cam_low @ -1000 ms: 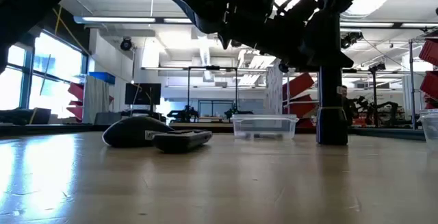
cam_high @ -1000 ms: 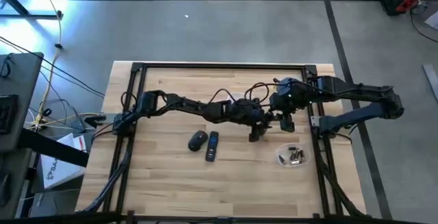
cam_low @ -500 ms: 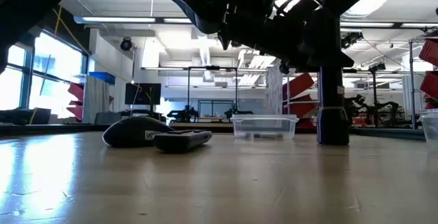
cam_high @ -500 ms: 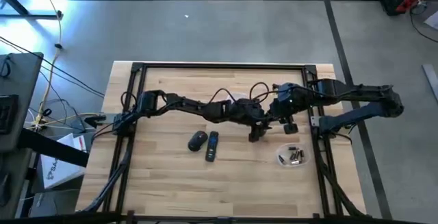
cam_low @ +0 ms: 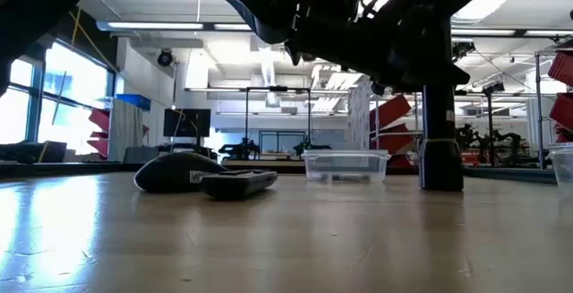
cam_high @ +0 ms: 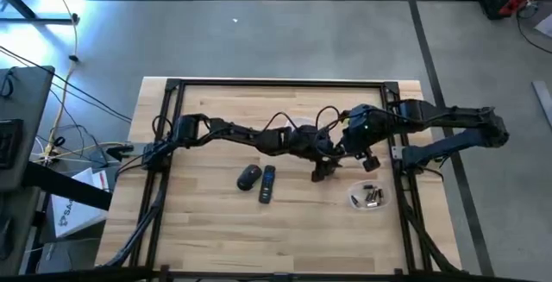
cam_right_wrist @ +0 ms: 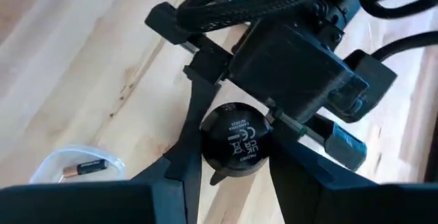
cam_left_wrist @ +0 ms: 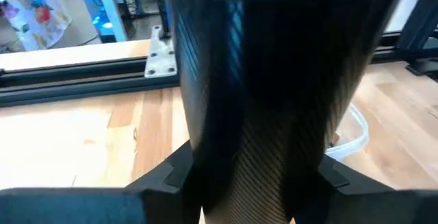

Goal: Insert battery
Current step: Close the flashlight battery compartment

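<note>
Left tool [cam_high: 322, 172] clenched on a dark cylinder [cam_left_wrist: 274, 94], blocking its camera; right tool's grip unreadable.

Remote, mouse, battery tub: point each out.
Remote [cam_high: 267, 184], high view, middle of its body.
Mouse [cam_high: 249, 177], high view, top of its shell.
Battery tub [cam_high: 359, 197], high view, left rim.
</note>
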You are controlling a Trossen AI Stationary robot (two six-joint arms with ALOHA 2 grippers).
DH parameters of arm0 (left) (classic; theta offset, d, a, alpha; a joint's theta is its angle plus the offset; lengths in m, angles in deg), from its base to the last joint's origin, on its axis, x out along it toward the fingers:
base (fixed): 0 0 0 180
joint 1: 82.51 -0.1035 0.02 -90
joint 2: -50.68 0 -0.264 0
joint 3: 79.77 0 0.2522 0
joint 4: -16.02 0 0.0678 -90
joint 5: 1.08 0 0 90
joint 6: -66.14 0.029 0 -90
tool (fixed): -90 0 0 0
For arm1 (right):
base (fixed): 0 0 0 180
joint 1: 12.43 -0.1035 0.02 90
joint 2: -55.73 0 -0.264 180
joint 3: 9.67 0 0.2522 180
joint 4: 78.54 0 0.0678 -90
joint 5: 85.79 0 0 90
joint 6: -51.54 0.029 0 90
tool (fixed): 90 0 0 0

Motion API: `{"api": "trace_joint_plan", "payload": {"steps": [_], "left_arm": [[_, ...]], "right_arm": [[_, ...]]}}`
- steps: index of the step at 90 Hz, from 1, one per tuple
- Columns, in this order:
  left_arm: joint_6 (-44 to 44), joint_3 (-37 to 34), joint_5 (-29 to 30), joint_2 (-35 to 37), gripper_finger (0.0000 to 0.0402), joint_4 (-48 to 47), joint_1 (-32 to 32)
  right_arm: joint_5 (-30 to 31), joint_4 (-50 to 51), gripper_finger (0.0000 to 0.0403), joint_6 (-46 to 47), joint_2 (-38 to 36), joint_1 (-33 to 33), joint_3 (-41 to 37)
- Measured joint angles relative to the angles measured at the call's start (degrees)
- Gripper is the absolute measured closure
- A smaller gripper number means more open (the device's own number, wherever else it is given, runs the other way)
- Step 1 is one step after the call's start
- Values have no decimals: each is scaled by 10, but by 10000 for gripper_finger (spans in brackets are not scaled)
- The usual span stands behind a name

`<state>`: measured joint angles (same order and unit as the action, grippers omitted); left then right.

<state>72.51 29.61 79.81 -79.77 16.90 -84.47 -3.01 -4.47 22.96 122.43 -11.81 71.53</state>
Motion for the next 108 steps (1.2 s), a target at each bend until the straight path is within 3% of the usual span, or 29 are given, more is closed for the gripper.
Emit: {"api": "trace_joint_plan", "payload": {"steps": [34, 108], "left_arm": [[23, -2, -29, -1, 264, 21, 1], [1, 6, 46, 3, 268, 8, -7]], "right_arm": [[-46, -5, 288, 5, 4, 0, -1], [56, 14, 288, 236, 9, 0, 0]]}}
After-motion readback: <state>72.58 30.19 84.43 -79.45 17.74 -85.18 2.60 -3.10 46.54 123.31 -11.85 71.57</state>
